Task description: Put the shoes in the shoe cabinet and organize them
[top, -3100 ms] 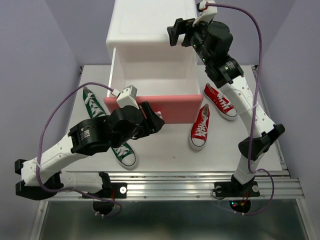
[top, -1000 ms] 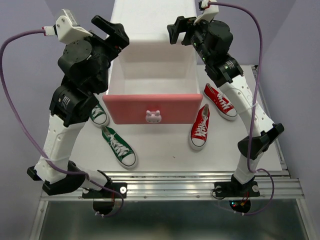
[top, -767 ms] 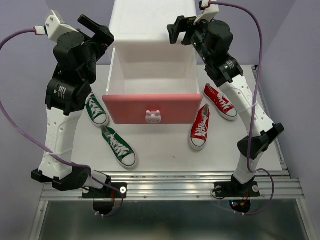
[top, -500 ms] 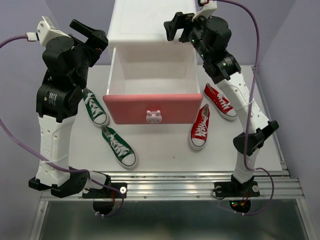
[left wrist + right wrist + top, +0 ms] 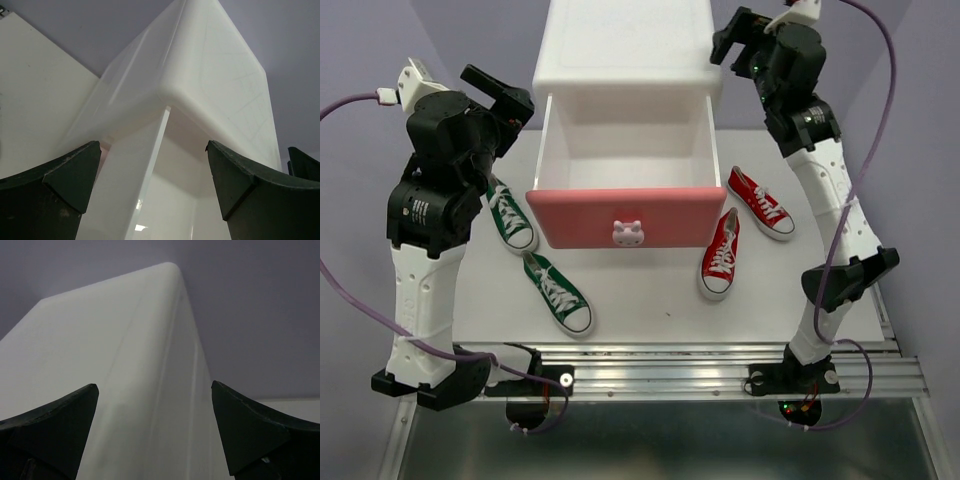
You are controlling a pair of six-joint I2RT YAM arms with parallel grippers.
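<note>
The white shoe cabinet (image 5: 625, 50) stands at the back, with one pink-fronted drawer (image 5: 625, 213) pulled out and empty; its bunny knob (image 5: 627, 233) faces me. Two green shoes (image 5: 510, 215) (image 5: 558, 293) lie left of the drawer. Two red shoes (image 5: 720, 255) (image 5: 761, 203) lie right of it. My left gripper (image 5: 512, 98) is open and empty, raised beside the cabinet's left front corner (image 5: 215, 75). My right gripper (image 5: 728, 38) is open and empty, high at the cabinet's top right corner (image 5: 125, 365). The other drawer is hidden.
The white table (image 5: 650, 300) ends at a metal rail (image 5: 660, 362) in front. Purple walls close in at the back and sides. The drawer's side wall (image 5: 135, 190) fills the left wrist view between the fingers.
My left arm has lifted from the drawer front to the cabinet's left side, drifting outward. My right gripper has moved right and up, off the cabinet top to its right corner.
</note>
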